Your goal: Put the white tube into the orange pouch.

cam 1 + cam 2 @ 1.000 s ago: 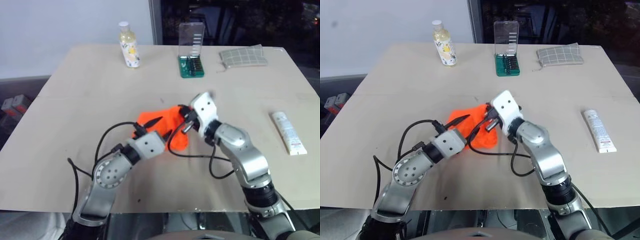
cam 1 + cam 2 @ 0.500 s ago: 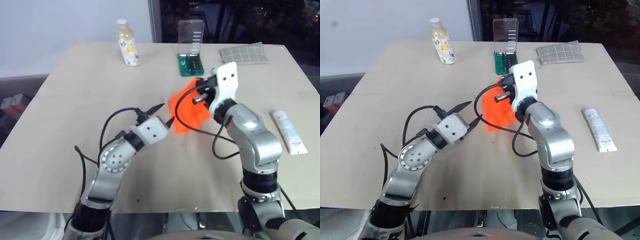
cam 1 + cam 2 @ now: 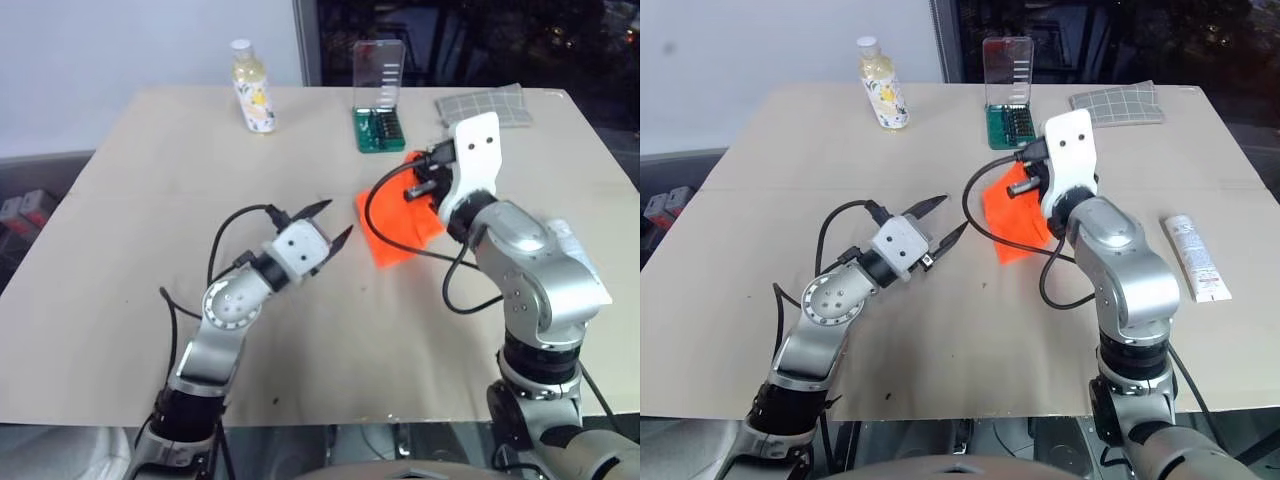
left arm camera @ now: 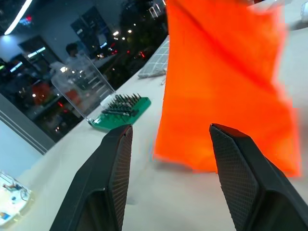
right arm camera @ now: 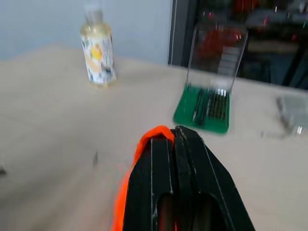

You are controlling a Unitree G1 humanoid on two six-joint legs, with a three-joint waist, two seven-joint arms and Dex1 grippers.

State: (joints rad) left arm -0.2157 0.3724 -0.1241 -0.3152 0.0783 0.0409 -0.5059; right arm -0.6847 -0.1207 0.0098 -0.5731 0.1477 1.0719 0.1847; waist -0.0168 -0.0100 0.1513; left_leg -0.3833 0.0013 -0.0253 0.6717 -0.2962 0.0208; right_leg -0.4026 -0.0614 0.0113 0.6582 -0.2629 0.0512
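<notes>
From the head views, the right gripper (image 3: 1025, 180) pinches the orange pouch (image 3: 1012, 212), hanging above the counter (image 3: 790, 170); the white tube (image 3: 1196, 258) lies near the counter's right edge. In the left wrist view, the left gripper (image 4: 168, 149) has its fingers (image 4: 115, 163) spread before the pouch. In the right wrist view, the fingers (image 5: 166, 159) press together on orange fabric.

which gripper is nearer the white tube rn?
Right. The right gripper, shut on the orange pouch, is raised inboard of the white tube; the open left gripper sits farther off, beyond the pouch.
</notes>
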